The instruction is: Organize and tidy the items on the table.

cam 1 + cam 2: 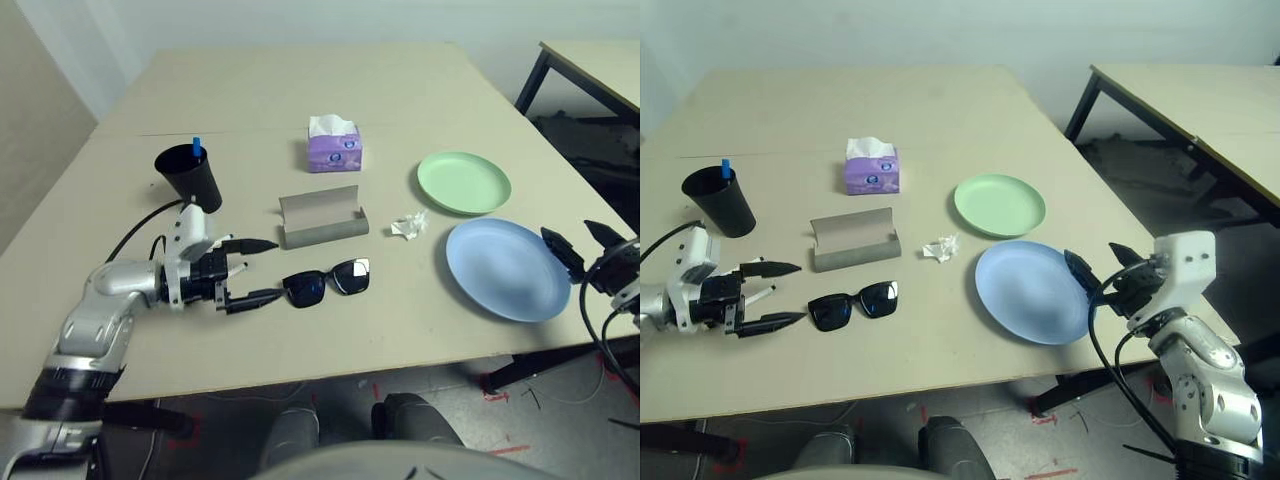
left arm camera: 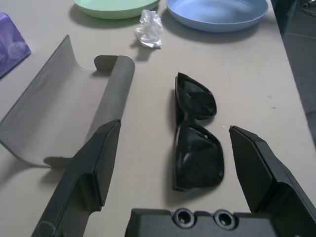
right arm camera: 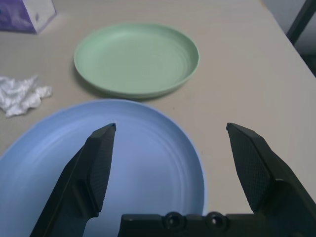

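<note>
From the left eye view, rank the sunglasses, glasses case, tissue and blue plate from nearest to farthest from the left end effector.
1. Sunglasses: just ahead of the open left end effector, not gripped.
2. Glasses case: lying open, a little farther back on the table.
3. Tissue: crumpled, past the case towards the plates.
4. Blue plate: farthest, at the robot's right by the right end effector.

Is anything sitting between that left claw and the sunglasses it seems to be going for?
Nothing visible does. The left gripper is open, low over the table, its fingers pointing at the black sunglasses with only bare tabletop between. The open grey glasses case lies off to the side, behind the sunglasses.
</note>
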You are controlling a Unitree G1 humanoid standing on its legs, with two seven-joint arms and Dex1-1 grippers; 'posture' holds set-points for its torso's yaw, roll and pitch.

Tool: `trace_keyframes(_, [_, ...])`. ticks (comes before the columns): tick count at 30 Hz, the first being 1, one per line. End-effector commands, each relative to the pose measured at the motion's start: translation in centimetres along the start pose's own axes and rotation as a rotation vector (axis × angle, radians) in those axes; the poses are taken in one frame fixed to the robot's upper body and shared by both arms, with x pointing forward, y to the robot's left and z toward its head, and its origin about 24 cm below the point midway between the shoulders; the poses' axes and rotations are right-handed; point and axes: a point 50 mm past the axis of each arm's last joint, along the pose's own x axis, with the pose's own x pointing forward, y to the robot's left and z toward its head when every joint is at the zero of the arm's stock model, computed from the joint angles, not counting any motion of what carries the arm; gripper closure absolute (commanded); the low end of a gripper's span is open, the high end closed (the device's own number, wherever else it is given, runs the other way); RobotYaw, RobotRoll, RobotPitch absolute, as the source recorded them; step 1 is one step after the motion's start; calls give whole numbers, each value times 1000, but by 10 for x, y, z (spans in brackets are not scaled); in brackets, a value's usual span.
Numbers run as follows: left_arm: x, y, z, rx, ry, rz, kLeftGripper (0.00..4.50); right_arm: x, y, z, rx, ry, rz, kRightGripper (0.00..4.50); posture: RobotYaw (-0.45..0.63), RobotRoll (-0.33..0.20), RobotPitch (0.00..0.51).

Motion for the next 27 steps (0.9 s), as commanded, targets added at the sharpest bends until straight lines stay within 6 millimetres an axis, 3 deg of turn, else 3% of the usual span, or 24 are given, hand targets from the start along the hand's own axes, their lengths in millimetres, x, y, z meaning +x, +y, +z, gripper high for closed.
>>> trace_keyframes(1, [2, 1, -6, 26, 16, -11, 43, 2, 2, 0, -16, 116, 4, 0, -140, 0, 29])
trace_keyframes(8, [2, 3, -7, 44, -9, 14, 43, 1, -14, -15, -147, 440, -87, 0, -138, 0, 35])
trace_keyframes(16, [9, 0, -5, 64, -9, 2, 43, 4, -12, -20, -47, 589, -108, 0, -131, 0, 40])
trace_keyframes(21, [10, 1, -5, 86, -8, 29, 43, 3, 3, -24, 51, 662, -22, 0, -127, 0, 39])
trace_keyframes(24, [9, 3, -4, 93, -16, 53, 0, 2, 12, -26, 92, 705, 28, 611, -121, 0, 36])
trace_keyframes(27, [8, 3, -4, 99, -15, 61, 0, 1, 20, -27, 136, 734, 71, 1764, -116, 0, 32])
